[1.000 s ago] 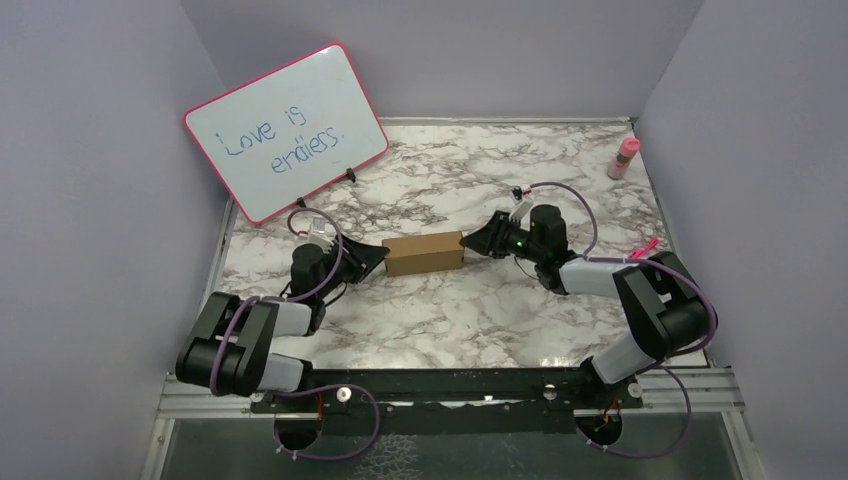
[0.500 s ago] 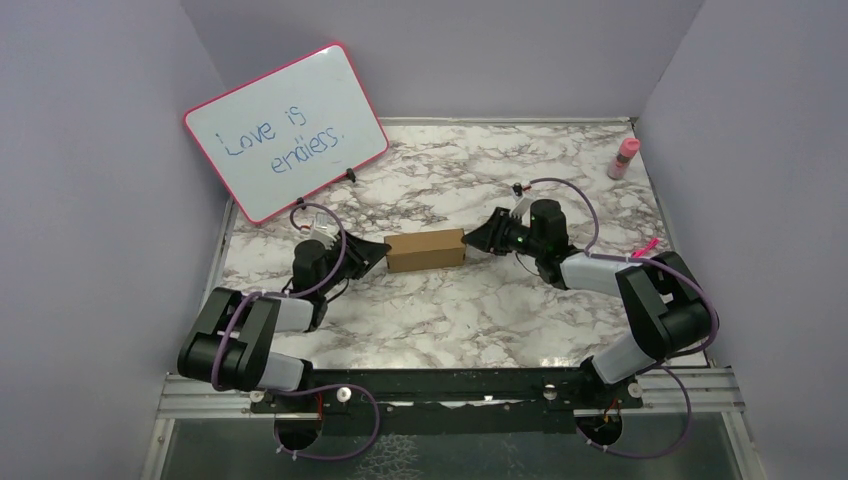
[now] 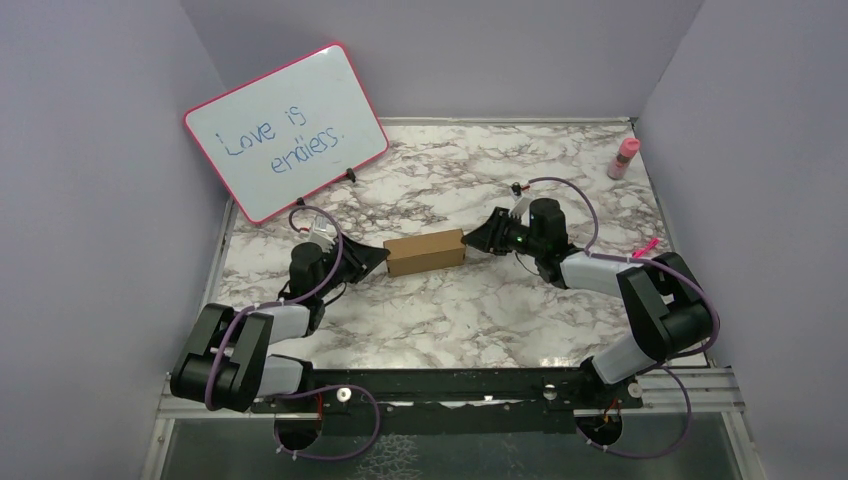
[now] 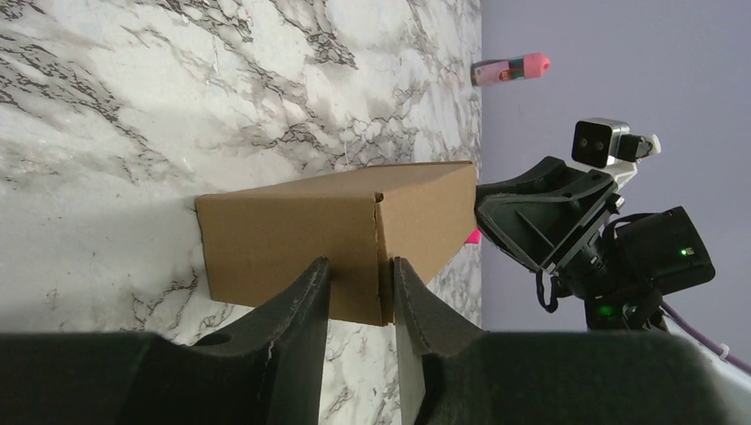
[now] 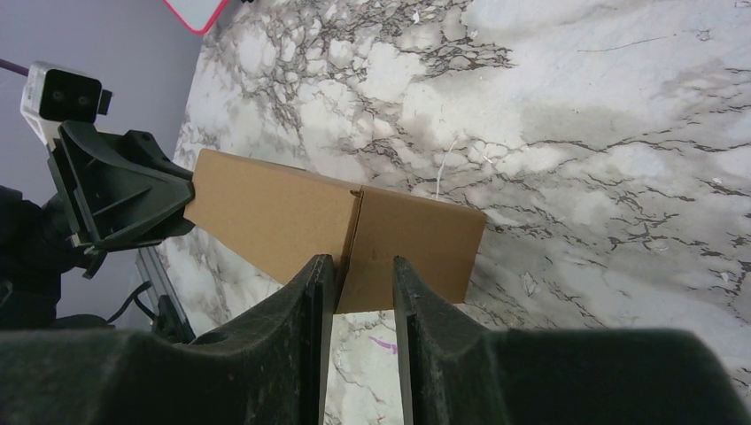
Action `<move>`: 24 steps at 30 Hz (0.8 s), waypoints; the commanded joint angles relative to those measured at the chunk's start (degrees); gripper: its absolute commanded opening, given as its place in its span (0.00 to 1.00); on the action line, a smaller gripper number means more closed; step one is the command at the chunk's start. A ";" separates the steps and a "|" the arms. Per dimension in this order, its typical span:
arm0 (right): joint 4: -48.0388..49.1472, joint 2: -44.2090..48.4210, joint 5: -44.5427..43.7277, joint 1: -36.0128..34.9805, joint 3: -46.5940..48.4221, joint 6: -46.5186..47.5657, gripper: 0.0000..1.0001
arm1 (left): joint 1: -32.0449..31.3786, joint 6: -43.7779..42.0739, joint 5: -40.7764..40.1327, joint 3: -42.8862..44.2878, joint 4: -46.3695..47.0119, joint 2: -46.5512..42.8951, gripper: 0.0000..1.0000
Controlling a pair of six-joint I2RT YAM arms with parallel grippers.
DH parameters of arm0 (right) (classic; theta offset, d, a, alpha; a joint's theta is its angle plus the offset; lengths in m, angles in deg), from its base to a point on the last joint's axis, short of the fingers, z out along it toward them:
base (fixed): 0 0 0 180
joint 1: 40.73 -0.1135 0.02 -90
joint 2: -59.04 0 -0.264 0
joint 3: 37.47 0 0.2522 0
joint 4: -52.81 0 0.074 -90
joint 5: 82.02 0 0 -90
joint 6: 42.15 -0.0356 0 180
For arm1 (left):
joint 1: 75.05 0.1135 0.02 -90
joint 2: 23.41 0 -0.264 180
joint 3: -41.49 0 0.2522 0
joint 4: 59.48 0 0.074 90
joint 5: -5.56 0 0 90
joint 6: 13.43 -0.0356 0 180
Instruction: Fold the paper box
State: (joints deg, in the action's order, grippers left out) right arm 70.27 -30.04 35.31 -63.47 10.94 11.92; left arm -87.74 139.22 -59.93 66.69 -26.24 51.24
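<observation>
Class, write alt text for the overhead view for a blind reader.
A closed brown paper box lies on a marble table, with the left claw at one end and the right claw at the other. A whiteboard leans behind.

I see soft, even light from above, all views sharp. The table (image 3: pixel 440 300) glares pale in places; the box (image 4: pixel 301 239) casts a faint shadow.

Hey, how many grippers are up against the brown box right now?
2. The left gripper is at the left end of the paper box, and the right gripper is at its right end. No other gripper shows.
</observation>
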 commanded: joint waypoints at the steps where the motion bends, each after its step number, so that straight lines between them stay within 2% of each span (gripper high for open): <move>1: -9.89 -2.05 -1.41 0.07 -0.82 3.05 0.33 | 0.38 -3.20 2.31 -1.78 -5.81 0.21 0.29; 7: -9.85 -2.28 -1.63 0.07 -0.81 3.05 0.33 | 0.35 -8.83 0.36 -3.27 -8.19 2.93 0.13; 11: -9.84 -2.22 -2.12 0.07 -0.68 3.37 0.33 | -0.09 -11.05 -0.61 -3.95 -9.20 5.06 0.07; 19: -10.85 -2.05 -4.05 0.07 -0.03 5.15 0.33 | -0.52 -11.80 -6.09 -4.32 -15.52 6.10 0.03; 24: -11.24 -1.61 -5.07 0.02 -0.23 5.87 0.33 | -0.50 -10.79 -9.26 -4.64 -19.43 3.67 0.06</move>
State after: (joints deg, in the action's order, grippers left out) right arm 68.92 -30.15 34.90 -63.49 12.04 13.91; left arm -87.93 132.86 -61.48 66.30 -24.36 53.29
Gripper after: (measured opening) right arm 0.333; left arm 0.272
